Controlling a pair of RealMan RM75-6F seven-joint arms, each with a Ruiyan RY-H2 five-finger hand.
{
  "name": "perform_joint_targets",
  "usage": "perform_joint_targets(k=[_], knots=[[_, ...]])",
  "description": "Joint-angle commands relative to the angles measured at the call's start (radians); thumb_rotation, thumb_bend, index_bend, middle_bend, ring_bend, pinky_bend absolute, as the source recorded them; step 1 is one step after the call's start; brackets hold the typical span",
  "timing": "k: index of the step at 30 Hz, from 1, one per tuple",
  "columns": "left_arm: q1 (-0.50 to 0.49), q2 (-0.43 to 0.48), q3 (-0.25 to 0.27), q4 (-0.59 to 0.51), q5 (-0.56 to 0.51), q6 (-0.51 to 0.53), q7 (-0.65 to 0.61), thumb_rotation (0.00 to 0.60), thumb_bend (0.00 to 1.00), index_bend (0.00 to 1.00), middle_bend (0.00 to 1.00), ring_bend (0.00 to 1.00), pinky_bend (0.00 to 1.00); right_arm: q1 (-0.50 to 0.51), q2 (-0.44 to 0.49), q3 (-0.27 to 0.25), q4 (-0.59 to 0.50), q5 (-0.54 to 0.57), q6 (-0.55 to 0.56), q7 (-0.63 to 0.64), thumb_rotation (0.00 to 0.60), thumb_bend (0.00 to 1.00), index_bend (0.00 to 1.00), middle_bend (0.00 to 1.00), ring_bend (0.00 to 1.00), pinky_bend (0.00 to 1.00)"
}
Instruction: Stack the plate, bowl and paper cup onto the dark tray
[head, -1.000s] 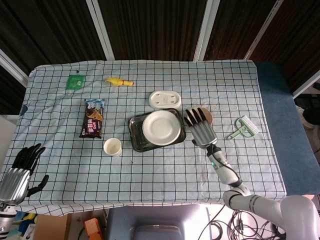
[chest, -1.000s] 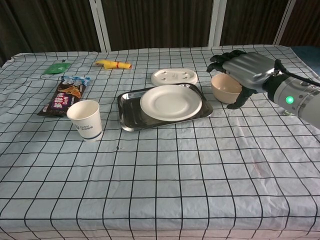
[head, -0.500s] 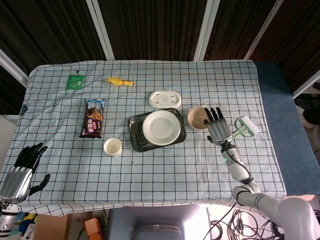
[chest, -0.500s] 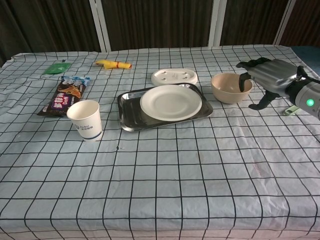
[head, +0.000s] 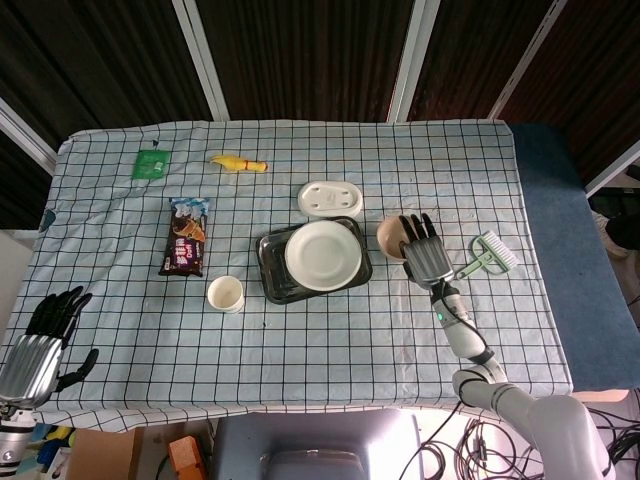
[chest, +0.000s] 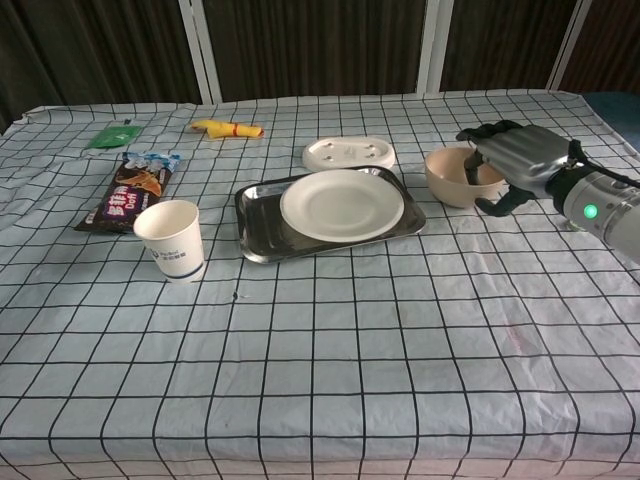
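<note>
At the far left, the left robot hand (head: 40, 345) hangs off the near corner of the table (head: 300, 330), fingers spread and holding nothing. Further in, the paper cup (chest: 170, 239) stands upright on the checked cloth, well apart from the dark tray (chest: 262, 228) and untouched. Behind the cup lies a snack packet (chest: 128, 190).

In the middle, the plate (chest: 342, 204) already sits on the dark tray, so that part of the stack looks done.

To the right of the tray, just beside it but off it, the bowl (chest: 448, 175) rests on the table. The right robot hand (chest: 513, 158) is at the bowl's far-right rim, fingers curled over the edge with the thumb low on the outside. Whether the fingers actually clamp the rim cannot be told from either view; the bowl does not look lifted.

By my reading, one item of three is placed. Left to do: move the bowl onto the plate, then put the paper cup in the bowl.
</note>
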Motion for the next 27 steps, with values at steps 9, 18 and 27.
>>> perform_joint_targets(k=[9, 18, 27], knots=[[0.001, 0.001, 0.001, 0.002, 0.005, 0.007, -0.012, 0.6, 0.36, 0.0, 0.0, 0.0, 0.02, -0.012, 0.012, -0.004, -0.042, -0.066, 0.157, 0.036, 0.6, 0.44, 0.7, 0.1, 0.0, 0.0], [-0.007, -0.003, -0.003, 0.001, 0.005, -0.001, -0.003, 0.6, 0.36, 0.0, 0.0, 0.0, 0.02, 0.067, -0.023, 0.036, -0.14, -0.083, 0.174, -0.038, 0.6, 0.45, 0.69, 0.12, 0.0, 0.0], [0.001, 0.002, 0.001, -0.001, 0.008, 0.01, -0.006, 0.6, 0.36, 0.0, 0.0, 0.0, 0.02, 0.134, -0.128, 0.07, -0.114, -0.039, 0.104, -0.13, 0.6, 0.45, 0.69, 0.12, 0.0, 0.0]])
